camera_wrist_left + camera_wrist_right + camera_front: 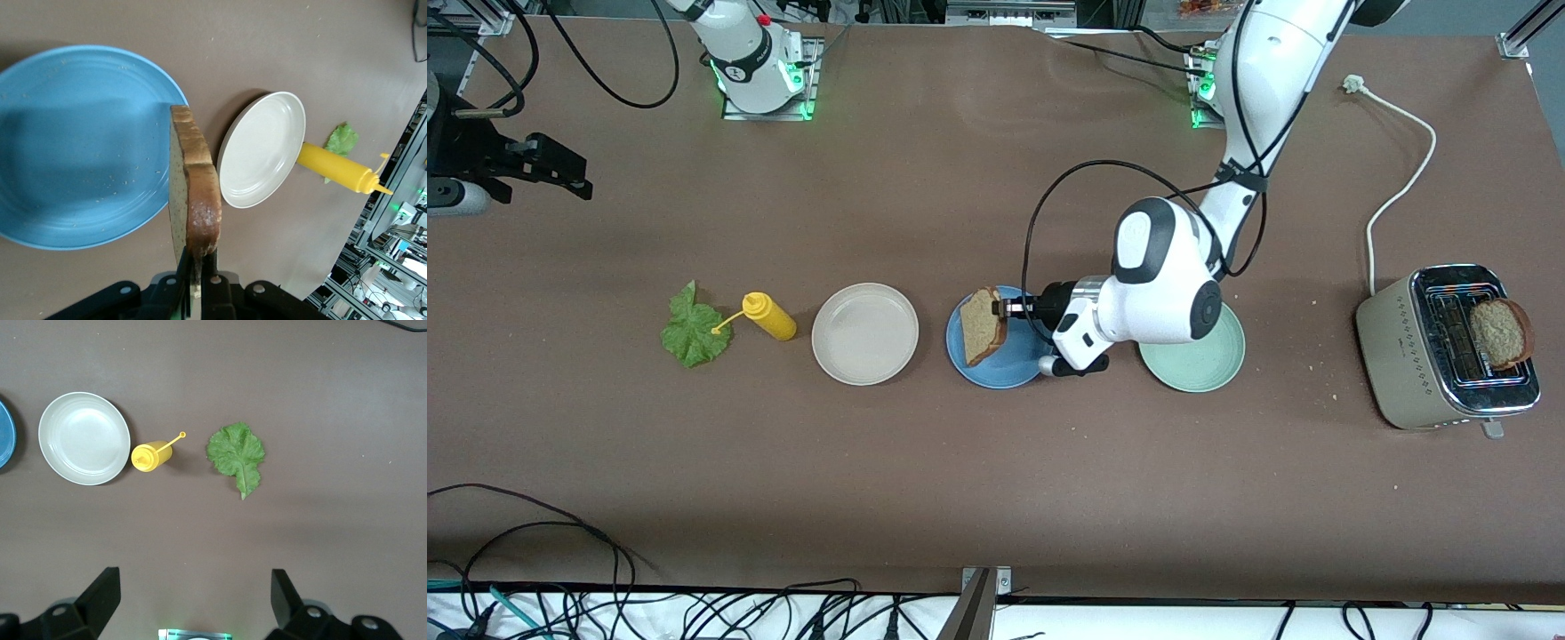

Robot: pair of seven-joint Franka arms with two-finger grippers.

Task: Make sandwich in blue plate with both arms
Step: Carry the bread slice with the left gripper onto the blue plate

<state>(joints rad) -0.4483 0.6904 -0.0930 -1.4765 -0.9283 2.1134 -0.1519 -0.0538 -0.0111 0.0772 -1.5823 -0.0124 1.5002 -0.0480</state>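
A brown bread slice [983, 325] hangs on edge over the round blue plate [996, 372], lettuce leaf [692, 331] flat well apart.

A matte brown desk [925, 498] is seen. The plate [996, 373] beneath the speckled brown bread slice [983, 325] with darker crust is medium blue; its neighbours are a beige plate [864, 333] and a pale mint-green plate [1200, 369]. A yellow squeeze bottle [769, 316], a crinkled green lettuce leaf [692, 327] and a beige, chrome-topped toaster [1440, 351] are shown. Black claws are carried by glossy white arms.

Front cam high, facing robots; wrist cams look down, sharing beige plate [261, 151].
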